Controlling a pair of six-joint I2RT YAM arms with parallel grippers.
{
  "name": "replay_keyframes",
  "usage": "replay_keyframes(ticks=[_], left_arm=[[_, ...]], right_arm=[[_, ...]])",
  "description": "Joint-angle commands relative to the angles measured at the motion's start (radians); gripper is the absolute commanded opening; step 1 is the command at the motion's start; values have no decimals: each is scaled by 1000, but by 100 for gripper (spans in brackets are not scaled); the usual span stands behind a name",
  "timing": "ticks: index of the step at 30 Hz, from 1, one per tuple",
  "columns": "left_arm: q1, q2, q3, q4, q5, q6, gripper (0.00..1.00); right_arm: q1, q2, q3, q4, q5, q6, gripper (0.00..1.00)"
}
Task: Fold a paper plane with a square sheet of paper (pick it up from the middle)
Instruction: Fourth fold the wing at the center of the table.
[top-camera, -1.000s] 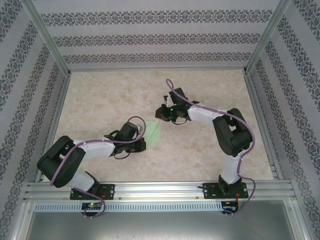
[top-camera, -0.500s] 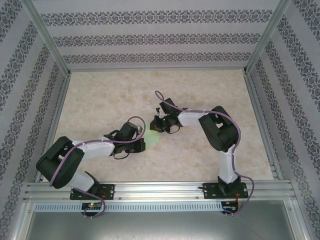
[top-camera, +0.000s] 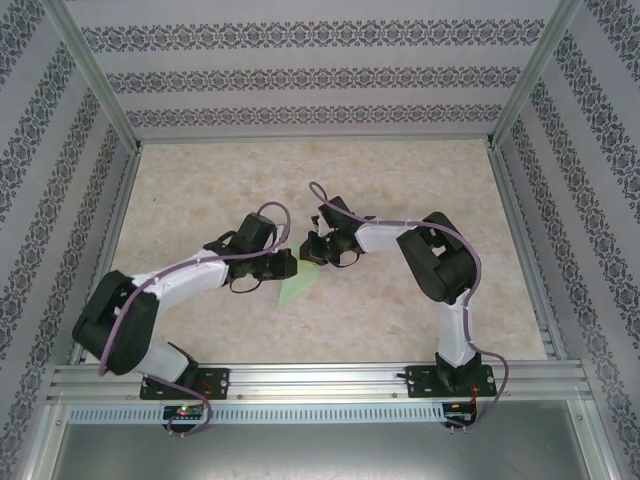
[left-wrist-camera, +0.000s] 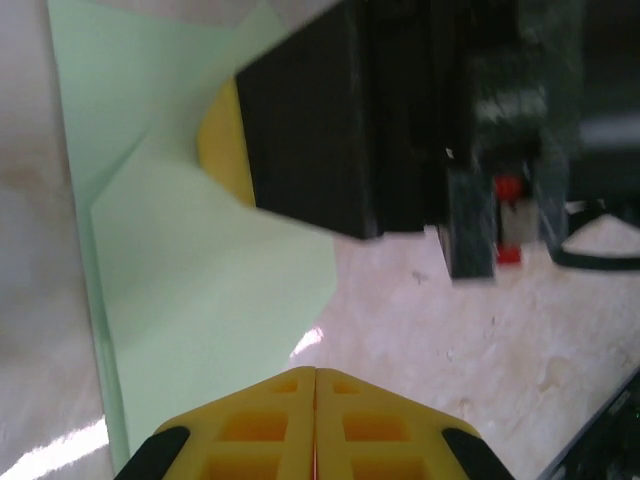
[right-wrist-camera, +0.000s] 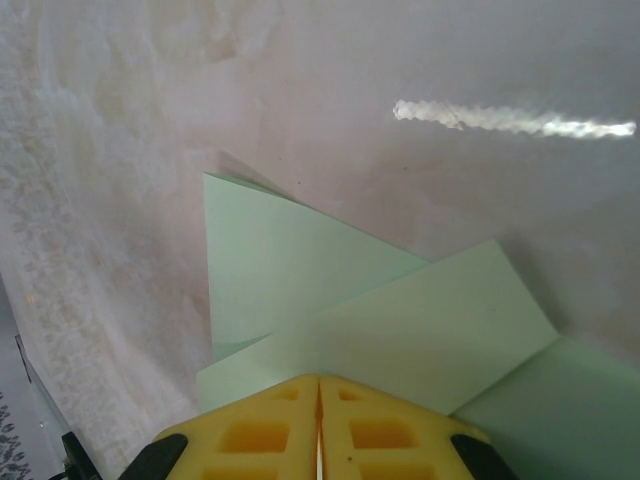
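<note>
The square sheet of paper (top-camera: 298, 287), pale green and partly folded into a pointed shape, lies flat on the table between the two arms. In the right wrist view the paper (right-wrist-camera: 400, 330) shows overlapping folded flaps. My right gripper (right-wrist-camera: 319, 378) is shut, its tips resting on top of a flap, with nothing between them. From above, the right gripper (top-camera: 312, 255) sits at the sheet's far end. My left gripper (left-wrist-camera: 315, 371) is shut too, hovering at the left side of the paper (left-wrist-camera: 200, 280). Overhead, the left gripper (top-camera: 292, 270) is at the sheet's left side.
The marbled table (top-camera: 420, 190) stretches open on the far and right sides. Patterned walls (top-camera: 320, 75) and aluminium posts enclose it. A metal rail (top-camera: 330, 378) carrying both arm bases runs along the near edge.
The right gripper has come down onto the paper's far end. The left arm has moved farther up the table, and more of the paper's pointed near end now shows.
</note>
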Motion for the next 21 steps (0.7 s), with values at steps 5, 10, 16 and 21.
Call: replay_keyframes(ticks=[5, 10, 16, 21], left_arm=[[21, 171, 30, 153, 148, -5, 9], [22, 216, 34, 118, 123, 21, 10], [22, 284, -2, 34, 80, 33, 8], [22, 279, -105, 30, 114, 19, 6]], right_arm=[[-1, 58, -24, -30, 69, 3, 9], [1, 65, -26, -18, 69, 14, 8], [3, 66, -22, -28, 75, 11, 9], [3, 74, -19, -34, 85, 12, 8]])
